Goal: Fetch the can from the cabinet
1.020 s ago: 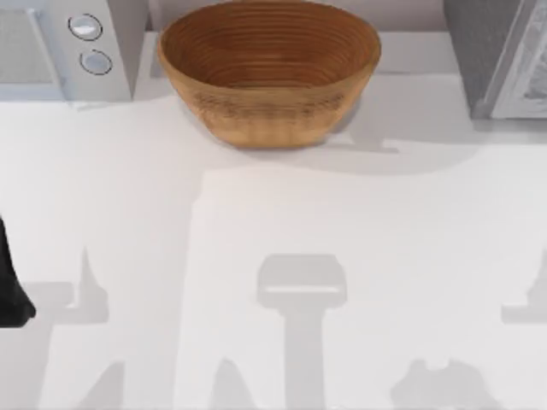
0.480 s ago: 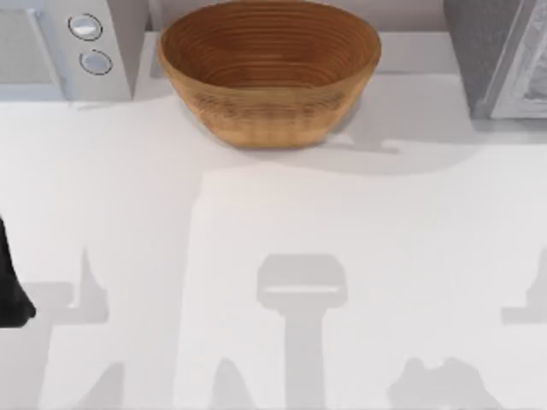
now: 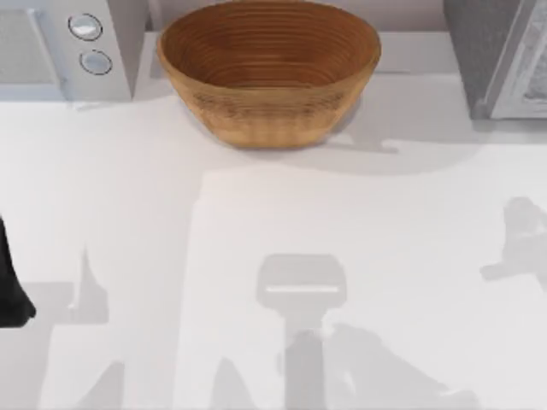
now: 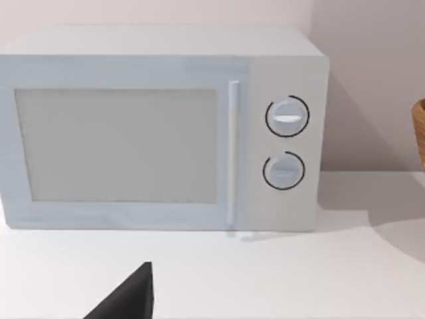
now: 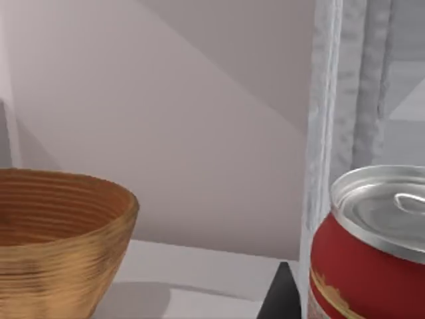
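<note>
Gleaming close to the right wrist, the red can [image 5: 372, 259] (silver-lidded) is by the cabinet [image 5: 332, 133]; white desk [image 3: 273, 222]; hand state: cannot tell.

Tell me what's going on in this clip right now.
The right wrist view sits close to a red can with a silver pull-tab top, beside a pale cabinet edge, with a woven basket nearby. The left arm is at the table's left edge, facing a microwave.
</note>
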Controlling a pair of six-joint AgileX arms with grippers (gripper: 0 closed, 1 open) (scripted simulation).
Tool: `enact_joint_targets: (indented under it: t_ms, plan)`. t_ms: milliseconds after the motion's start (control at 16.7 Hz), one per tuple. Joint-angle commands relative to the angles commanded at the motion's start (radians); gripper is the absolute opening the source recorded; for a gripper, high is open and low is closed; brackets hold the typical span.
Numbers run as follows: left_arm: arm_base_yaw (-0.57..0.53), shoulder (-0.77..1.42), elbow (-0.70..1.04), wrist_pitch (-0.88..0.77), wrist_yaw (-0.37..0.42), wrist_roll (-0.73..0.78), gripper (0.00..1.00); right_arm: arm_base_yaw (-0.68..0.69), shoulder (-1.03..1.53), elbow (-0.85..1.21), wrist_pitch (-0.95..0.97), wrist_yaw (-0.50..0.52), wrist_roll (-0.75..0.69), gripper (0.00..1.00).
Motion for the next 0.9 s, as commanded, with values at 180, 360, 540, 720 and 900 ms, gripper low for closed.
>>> enact_joint_targets:
  t_ms: [180,360,540,720,900]
  plan:
    - [0.0,0.0,0.0,0.0,0.0,0.0,1.0,-0.061,0.356,0.103,0.228,-0.172,0.013,0.0]
    - [0.0,0.0,0.0,0.0,0.0,0.0,1.0,-0.136,0.735,0.21,0.466,-0.354,0.022,0.0]
    - [0.0,0.0,0.0,0.0,0.0,0.0,1.0,-0.223,1.089,0.318,0.7,-0.539,0.027,0.0]
    - [0.0,0.0,0.0,0.0,0.0,0.0,1.0,-0.314,1.386,0.419,0.906,-0.712,0.027,0.0]
    - [0.0,0.0,0.0,0.0,0.0,0.0,1.0,-0.391,1.598,0.497,1.061,-0.849,0.025,0.0]
